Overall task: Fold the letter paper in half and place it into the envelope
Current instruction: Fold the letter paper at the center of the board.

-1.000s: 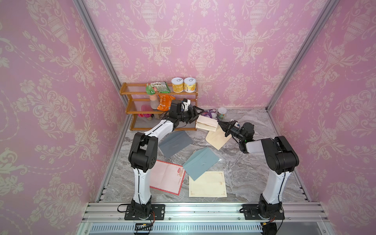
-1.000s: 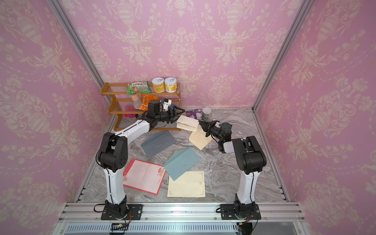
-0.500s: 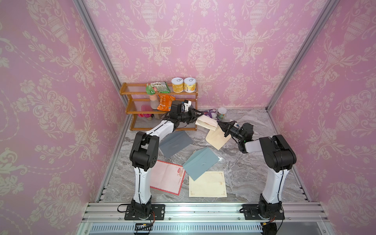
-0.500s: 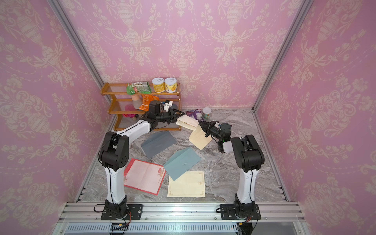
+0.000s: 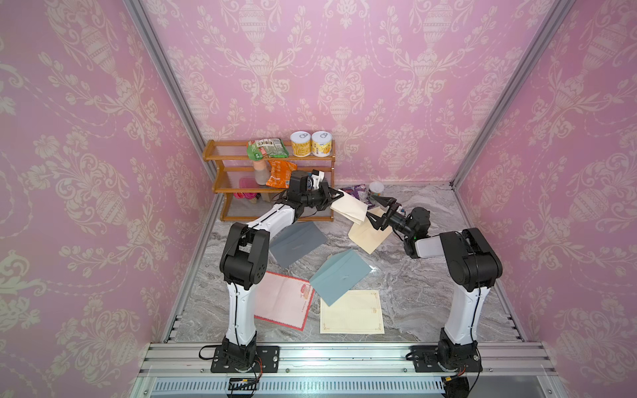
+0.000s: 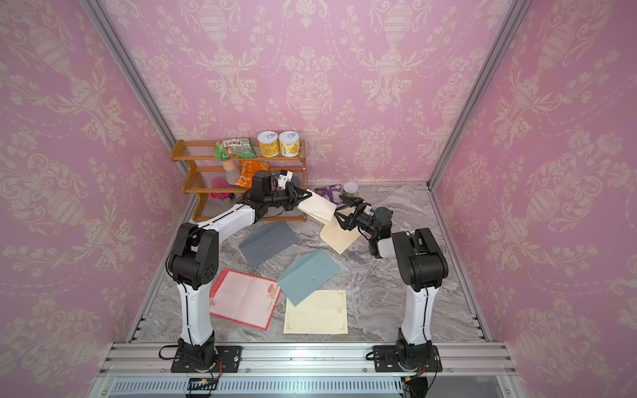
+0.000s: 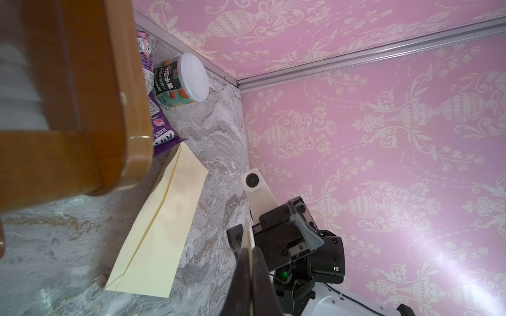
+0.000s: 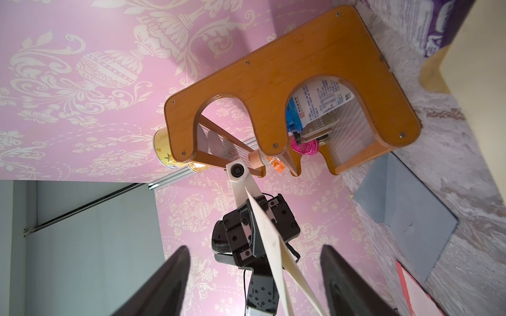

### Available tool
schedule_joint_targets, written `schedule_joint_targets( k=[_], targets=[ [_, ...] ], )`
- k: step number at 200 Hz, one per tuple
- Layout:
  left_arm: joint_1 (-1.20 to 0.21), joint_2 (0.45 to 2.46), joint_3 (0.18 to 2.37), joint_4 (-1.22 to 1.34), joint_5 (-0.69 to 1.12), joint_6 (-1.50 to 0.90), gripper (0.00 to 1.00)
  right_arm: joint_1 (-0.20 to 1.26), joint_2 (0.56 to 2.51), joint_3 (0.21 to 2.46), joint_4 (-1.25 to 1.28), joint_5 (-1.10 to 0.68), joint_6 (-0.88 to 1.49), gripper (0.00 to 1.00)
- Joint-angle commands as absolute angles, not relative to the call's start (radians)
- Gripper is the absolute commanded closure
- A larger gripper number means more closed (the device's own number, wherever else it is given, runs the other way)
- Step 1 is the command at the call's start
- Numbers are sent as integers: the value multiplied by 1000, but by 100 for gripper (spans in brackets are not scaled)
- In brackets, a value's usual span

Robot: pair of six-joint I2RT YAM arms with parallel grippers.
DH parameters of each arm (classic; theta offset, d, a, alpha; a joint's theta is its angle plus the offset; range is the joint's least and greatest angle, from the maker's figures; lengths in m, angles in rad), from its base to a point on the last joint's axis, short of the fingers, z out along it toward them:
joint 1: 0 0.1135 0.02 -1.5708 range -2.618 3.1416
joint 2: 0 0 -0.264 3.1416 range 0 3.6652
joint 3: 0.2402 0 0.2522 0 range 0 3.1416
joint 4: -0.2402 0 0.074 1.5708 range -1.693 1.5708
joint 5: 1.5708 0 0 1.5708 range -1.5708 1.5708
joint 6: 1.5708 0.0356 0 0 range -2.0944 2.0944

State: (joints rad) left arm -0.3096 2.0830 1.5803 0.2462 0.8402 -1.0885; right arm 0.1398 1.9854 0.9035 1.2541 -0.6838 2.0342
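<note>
A folded cream letter paper (image 5: 350, 208) (image 6: 319, 208) hangs in the air at the back of the table. My left gripper (image 5: 332, 201) (image 6: 303, 200) is shut on its left end; in the left wrist view the paper's thin edge (image 7: 249, 240) runs out between the closed jaws of that gripper (image 7: 249, 273). My right gripper (image 5: 377, 211) (image 6: 344, 211) (image 8: 254, 248) stands open, its fingers (image 8: 169, 279) wide on either side of the paper's (image 8: 269, 246) other end without touching it. A cream envelope (image 5: 368, 236) (image 6: 339, 237) (image 7: 164, 219) lies flat below.
A wooden shelf (image 5: 269, 186) with cans and snack bags stands just behind the left gripper. A cup (image 5: 376, 189) and a purple packet (image 5: 358, 191) sit at the back. Two grey-blue envelopes (image 5: 296, 243) (image 5: 341, 275), a red-bordered sheet (image 5: 286, 299) and a cream bordered sheet (image 5: 351, 312) lie nearer the front.
My left gripper has closed on the folded paper. My right gripper, which was shut on the paper, has opened and let it go. Both arms stayed nearly in place.
</note>
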Motion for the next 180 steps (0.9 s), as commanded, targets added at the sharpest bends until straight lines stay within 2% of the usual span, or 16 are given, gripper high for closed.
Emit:
schedule_joint_targets(
  k=[1, 48, 120, 180],
  targets=[
    [-308, 2084, 1568, 308, 748, -1166, 100, 157, 1915, 874, 1147, -628, 1981, 0],
    [-361, 2044, 1538, 316, 515, -1190, 100, 243, 1814, 880, 933, -495, 1946, 0],
    [-480, 1988, 1468, 360, 124, -1213, 100, 377, 1767, 921, 822, -272, 1997, 0],
    [-550, 1903, 1379, 322, -125, -1314, 100, 402, 1748, 994, 790, -112, 1927, 0]
  ],
)
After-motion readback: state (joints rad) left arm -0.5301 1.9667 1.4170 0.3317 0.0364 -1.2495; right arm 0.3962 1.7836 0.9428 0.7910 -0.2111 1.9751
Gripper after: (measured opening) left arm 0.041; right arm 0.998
